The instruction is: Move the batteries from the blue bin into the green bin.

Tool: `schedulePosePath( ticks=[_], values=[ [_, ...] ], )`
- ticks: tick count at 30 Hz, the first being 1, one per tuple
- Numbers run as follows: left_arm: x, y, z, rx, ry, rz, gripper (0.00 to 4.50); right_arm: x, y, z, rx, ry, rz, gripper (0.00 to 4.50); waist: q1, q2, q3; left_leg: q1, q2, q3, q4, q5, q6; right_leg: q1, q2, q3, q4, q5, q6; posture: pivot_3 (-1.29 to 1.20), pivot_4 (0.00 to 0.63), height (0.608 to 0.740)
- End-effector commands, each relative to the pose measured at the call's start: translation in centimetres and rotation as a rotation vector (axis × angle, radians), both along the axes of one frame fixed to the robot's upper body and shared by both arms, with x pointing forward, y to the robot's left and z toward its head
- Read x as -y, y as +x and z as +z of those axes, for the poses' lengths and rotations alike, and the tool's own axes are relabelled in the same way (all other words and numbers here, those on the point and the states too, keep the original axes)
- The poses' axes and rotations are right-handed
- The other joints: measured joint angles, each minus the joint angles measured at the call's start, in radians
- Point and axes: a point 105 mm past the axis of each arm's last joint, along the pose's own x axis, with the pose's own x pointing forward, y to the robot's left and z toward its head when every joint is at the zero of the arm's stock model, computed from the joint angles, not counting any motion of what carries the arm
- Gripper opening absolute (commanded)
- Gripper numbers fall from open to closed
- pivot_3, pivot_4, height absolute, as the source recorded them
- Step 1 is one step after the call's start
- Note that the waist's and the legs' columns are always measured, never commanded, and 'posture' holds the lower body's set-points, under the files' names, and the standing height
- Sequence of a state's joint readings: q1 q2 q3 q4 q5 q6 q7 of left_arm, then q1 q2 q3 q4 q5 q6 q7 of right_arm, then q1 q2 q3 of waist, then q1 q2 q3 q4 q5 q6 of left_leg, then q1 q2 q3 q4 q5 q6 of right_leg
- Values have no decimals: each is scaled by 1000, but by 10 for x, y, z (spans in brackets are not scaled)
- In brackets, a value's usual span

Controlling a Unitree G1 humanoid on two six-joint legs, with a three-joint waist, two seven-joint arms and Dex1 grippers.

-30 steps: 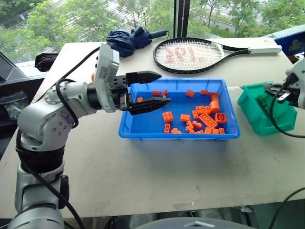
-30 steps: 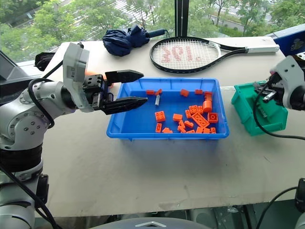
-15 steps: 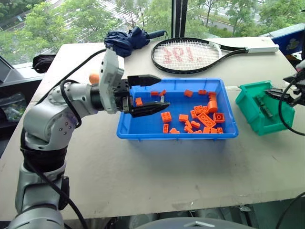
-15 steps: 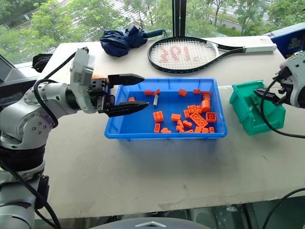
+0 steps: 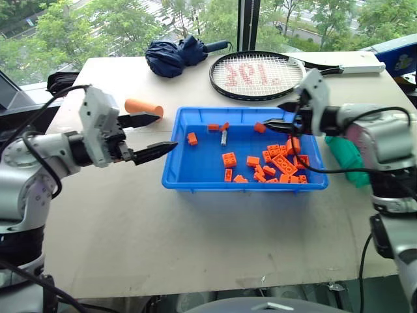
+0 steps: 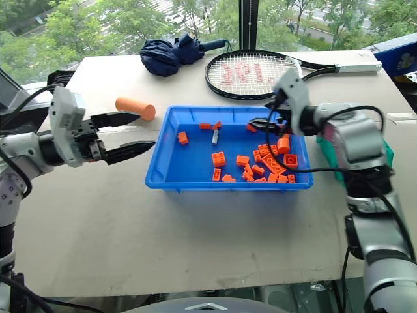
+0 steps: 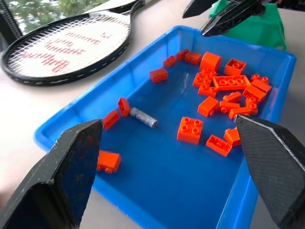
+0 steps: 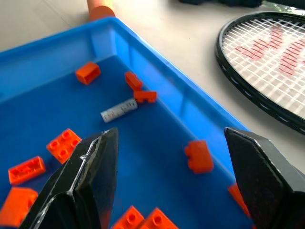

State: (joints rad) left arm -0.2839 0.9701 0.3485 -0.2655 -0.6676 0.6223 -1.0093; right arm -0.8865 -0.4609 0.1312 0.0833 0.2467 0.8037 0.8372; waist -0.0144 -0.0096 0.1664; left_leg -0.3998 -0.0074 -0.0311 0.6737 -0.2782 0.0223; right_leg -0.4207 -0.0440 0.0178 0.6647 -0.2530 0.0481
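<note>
Standing spread wide and holding nothing: jaws of the right gripper (image 5: 277,115), hanging over the upper right part of the blue bin (image 5: 195,182). Also spread and holding nothing: jaws of the left gripper (image 5: 155,134), hovering over the desk (image 5: 195,248) just left of that bin. Lying in the bin's upper middle among orange bricks (image 5: 229,159): one battery (image 5: 223,137). Peeking out at the right, behind the right arm: the green bin (image 5: 345,156).
</note>
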Motion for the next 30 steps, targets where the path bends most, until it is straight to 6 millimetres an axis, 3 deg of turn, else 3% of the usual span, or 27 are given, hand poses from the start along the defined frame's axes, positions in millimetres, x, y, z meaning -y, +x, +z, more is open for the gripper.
schedulePosePath(
  ticks=[1, 4, 12, 23, 26, 30],
  values=[
    [-9, -7, 12, 61, 23, 31, 4500, -32, 7, -10, -19, 41, 20, 3502, 1, 0, 0, 0, 0, 0, 0, 0, 0, 0, -1, -1, 0, 0, 0, 0, 150, 740],
    [-10, -13, 10, 58, 18, 41, 4500, -61, 14, -22, -61, 64, -12, 3502, 1, 0, 0, 0, -1, -1, -1, 0, 0, -1, -3, -1, 0, 0, 0, 0, 150, 740],
    [-12, -15, 6, 53, 11, 65, 4500, -97, 20, -56, -107, 69, -136, 3502, -4, 0, 0, -1, -2, -1, -1, 0, -1, -2, -3, -1, 1, 0, 0, 0, 150, 740],
    [-10, -11, 8, 59, 17, 41, 4500, -116, 25, -91, -194, 49, -239, 3502, -30, -1, 0, 0, -2, -1, -2, 0, -1, -3, -3, -1, 4, 0, 0, 0, 150, 740],
    [-9, -11, 10, 64, 21, 39, 4500, -112, 29, -97, -202, 40, -268, 2793, -30, -1, -1, 1, -2, -1, -2, 0, -1, -3, -3, -1, 6, 0, 0, 0, 150, 740],
    [-10, -11, 10, 62, 25, 38, 4500, -109, 31, -94, -202, 45, -271, 844, -30, -1, -1, 2, -2, -1, -2, 0, -1, -3, -3, -1, 7, 0, 0, 0, 150, 740]
  ],
)
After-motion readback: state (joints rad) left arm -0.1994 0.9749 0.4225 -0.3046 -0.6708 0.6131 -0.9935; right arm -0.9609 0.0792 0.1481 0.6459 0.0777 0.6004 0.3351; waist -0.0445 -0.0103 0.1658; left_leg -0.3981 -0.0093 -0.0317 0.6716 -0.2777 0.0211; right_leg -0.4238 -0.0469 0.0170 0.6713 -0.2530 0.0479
